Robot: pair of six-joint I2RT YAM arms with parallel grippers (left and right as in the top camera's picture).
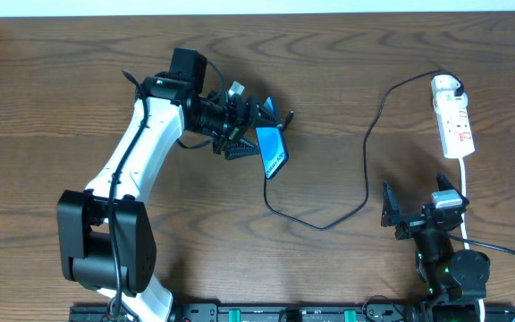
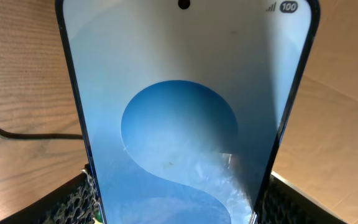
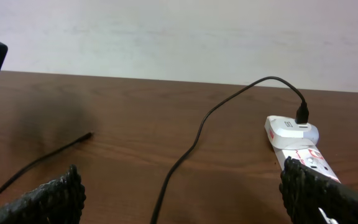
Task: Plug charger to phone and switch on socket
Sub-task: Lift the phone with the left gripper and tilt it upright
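a slim rectangular smartphone with a light blue screen is pinched by its long edges between the black fingers of the left gripper. it is held tilted above the dark brown wooden table, left of centre. in the left wrist view the screen fills the frame, with a textured black pad pressed against each lower side.

a long, thin black charger cable is plugged into a white adapter at the far end of a white elongated power strip with red markings, which lies at the table's right side. from there the cable is looped down across the table and back toward the smartphone. its small tip is seen lying on the wood, just right of the smartphone's upper part in the overhead view.

a thicker white cord is led from the strip's near end past the right gripper. its fingers are spread wide, gripping nothing, near the table's front edge.
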